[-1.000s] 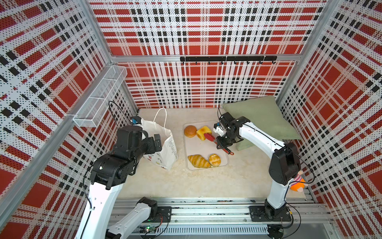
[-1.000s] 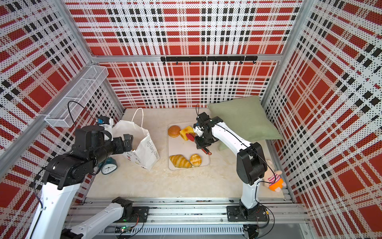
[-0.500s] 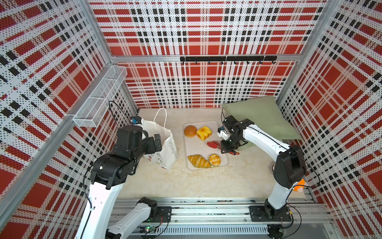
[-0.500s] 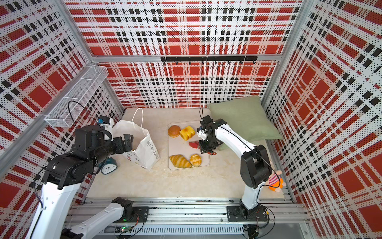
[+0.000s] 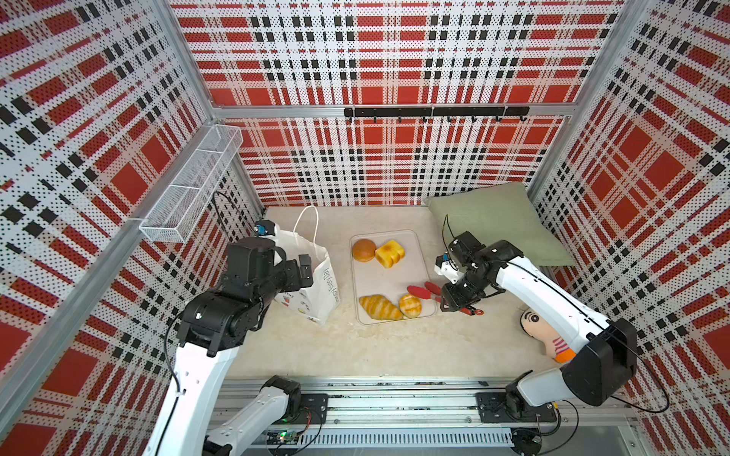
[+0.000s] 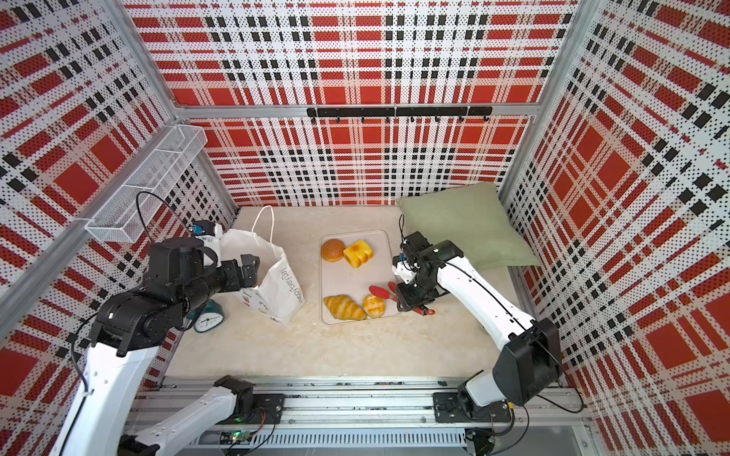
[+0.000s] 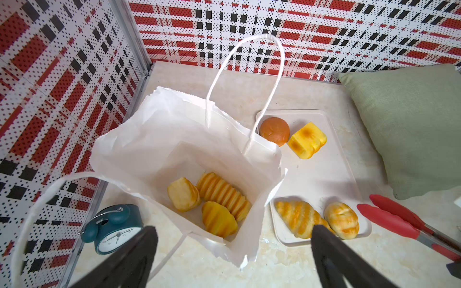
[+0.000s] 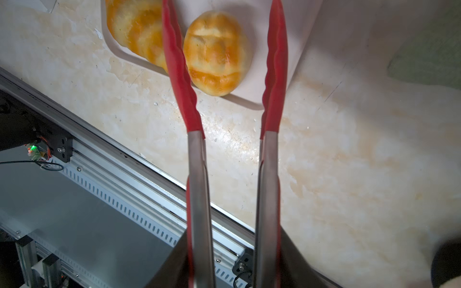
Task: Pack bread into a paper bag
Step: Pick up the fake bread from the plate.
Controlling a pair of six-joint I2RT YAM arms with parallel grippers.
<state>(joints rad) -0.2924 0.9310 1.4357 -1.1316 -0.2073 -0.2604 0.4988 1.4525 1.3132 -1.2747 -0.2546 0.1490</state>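
Right, my right arm stretches low from the cushion [image 5: 493, 221] side, right gripper [image 5: 458, 302] clenched on the tongs [image 5: 424, 291], red tips apart just beside the small roll [image 5: 410, 305] on the tray [image 5: 395, 276]. Left arm folds high, left gripper [image 7: 232, 251] spread wide, empty, above the paper bag [image 5: 316, 284]. Three bread pieces [image 7: 214, 199] lie inside; bun [image 5: 364, 250], toast [image 5: 390, 253], croissant [image 5: 379, 307] sit on the tray. Whether the tips touch the roll, I cannot tell; the right fingers [image 8: 169, 271] are mostly cut off in the wrist view.

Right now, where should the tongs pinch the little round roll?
Pinch the roll by its rounded flanks, coming down from above. It lies flat, a low dome, and the croissant sits close on one side, so one tongs tip must slip between them.
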